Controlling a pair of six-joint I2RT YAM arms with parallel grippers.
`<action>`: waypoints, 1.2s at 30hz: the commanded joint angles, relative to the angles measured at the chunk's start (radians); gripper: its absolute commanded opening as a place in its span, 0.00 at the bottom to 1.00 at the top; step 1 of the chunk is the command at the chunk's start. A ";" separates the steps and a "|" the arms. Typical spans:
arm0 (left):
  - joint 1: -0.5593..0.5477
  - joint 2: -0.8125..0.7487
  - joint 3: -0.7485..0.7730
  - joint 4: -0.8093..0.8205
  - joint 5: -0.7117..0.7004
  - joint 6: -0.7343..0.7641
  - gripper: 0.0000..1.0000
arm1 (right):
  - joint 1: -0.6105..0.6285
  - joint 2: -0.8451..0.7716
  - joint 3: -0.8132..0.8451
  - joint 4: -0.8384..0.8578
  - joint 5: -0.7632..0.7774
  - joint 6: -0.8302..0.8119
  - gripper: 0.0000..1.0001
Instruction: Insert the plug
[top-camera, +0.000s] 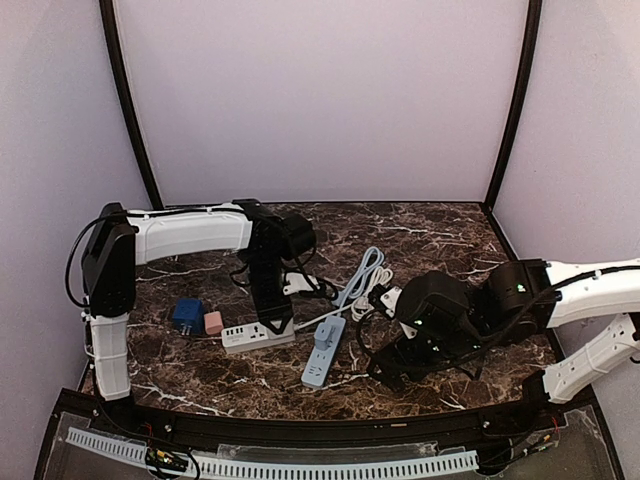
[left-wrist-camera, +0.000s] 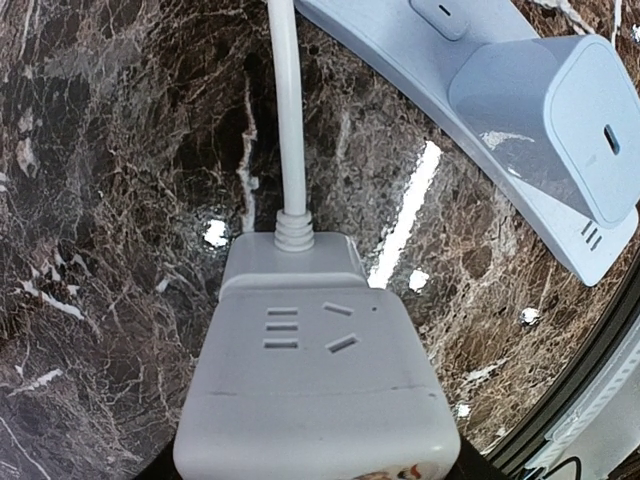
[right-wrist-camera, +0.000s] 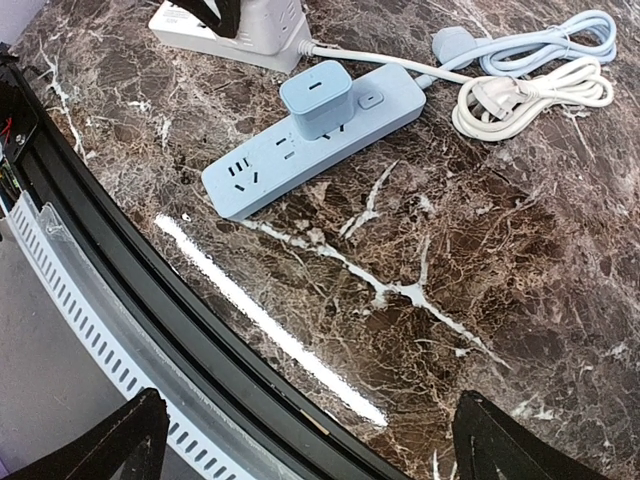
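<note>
A white power strip (top-camera: 257, 336) lies left of centre, and my left gripper (top-camera: 276, 322) is shut on a white plug block on its right end. In the left wrist view the plug block fills the space between my fingers, its socket slots empty and the strip's cord (left-wrist-camera: 286, 110) running away. A light-blue power strip (top-camera: 322, 355) lies beside it with a blue charger block (right-wrist-camera: 316, 98) plugged into it. A loose blue plug (top-camera: 186, 314) and a pink one (top-camera: 213, 322) lie left of the white strip. My right gripper (right-wrist-camera: 320, 450) is open and empty, near the front edge.
Coiled white and blue cables (top-camera: 366, 275) lie behind the blue strip, with a white plug (right-wrist-camera: 495, 98) on top of the coil. The black front rail (right-wrist-camera: 130, 270) and a slotted white guard run along the table's near edge.
</note>
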 joint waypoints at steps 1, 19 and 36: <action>-0.007 0.092 -0.063 0.103 -0.114 0.028 0.01 | 0.014 0.014 0.000 0.005 0.014 -0.009 0.99; -0.015 0.140 -0.119 0.143 -0.091 -0.062 0.01 | 0.013 0.006 -0.014 0.005 0.003 -0.006 0.99; -0.016 0.083 -0.145 0.150 -0.180 0.099 0.01 | 0.013 0.024 0.002 0.009 0.008 -0.027 0.99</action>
